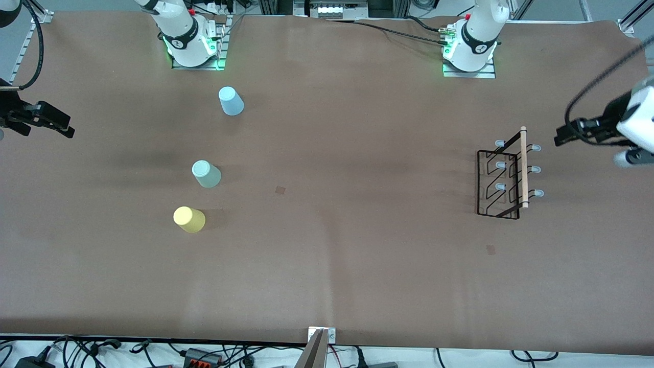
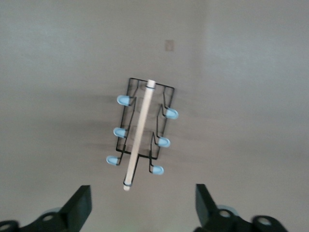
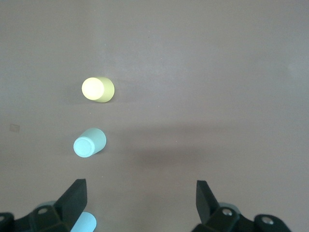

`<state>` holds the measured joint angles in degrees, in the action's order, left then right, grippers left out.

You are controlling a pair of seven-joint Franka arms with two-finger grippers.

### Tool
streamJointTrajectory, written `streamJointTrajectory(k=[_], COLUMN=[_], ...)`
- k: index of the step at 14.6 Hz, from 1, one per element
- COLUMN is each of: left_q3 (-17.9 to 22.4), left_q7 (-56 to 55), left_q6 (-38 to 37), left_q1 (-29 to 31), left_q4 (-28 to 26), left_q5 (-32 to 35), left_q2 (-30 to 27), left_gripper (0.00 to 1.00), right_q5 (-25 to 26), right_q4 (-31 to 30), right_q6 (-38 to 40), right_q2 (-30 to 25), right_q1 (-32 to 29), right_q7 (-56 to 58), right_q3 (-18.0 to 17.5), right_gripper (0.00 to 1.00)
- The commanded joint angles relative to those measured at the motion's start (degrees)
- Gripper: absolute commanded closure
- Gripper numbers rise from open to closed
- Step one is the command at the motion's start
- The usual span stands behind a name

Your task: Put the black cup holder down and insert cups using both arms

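The black cup holder stands on the brown table toward the left arm's end, wooden rod on top, pegs out to both sides. It also shows in the left wrist view. My left gripper hangs open and empty over the table beside it, open in its own view. Toward the right arm's end stand the light blue cup, the mint cup and, nearest the camera, the yellow cup, all mouth down. My right gripper is open and empty, above the yellow, mint and blue cups.
Two small square marks lie on the table, one near the middle and one nearer the camera than the holder. The arm bases stand at the table's back edge. Cables lie off the front edge.
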<state>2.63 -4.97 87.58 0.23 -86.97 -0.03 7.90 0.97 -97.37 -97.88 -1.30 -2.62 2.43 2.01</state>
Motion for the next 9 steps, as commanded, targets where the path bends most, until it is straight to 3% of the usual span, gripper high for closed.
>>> streamJointTrajectory(k=[1, 3, 9], left_q3=[-0.3, -0.3, -0.4], left_q7=[4.9, 5.6, 10.0], left_q6=[3.6, 8.2, 26.1], left_q1=[3.1, 3.4, 2.8], left_q4=[1.0, -1.8, -16.9], left_q5=[-0.6, -0.2, -0.1], left_q2=[4.6, 5.3, 5.2], left_gripper=[0.00, 0.00, 0.00], right_q5=[-0.3, -0.3, -0.3], right_q4=[0.5, 0.5, 0.5], right_q6=[0.8, 0.8, 0.8], right_q2=[-0.4, -0.4, -0.4], right_q1=[-0.1, -0.1, -0.2], right_q7=[0.3, 0.3, 0.3], right_q3=[-0.2, -0.2, -0.1], right_gripper=[0.00, 0.00, 0.00])
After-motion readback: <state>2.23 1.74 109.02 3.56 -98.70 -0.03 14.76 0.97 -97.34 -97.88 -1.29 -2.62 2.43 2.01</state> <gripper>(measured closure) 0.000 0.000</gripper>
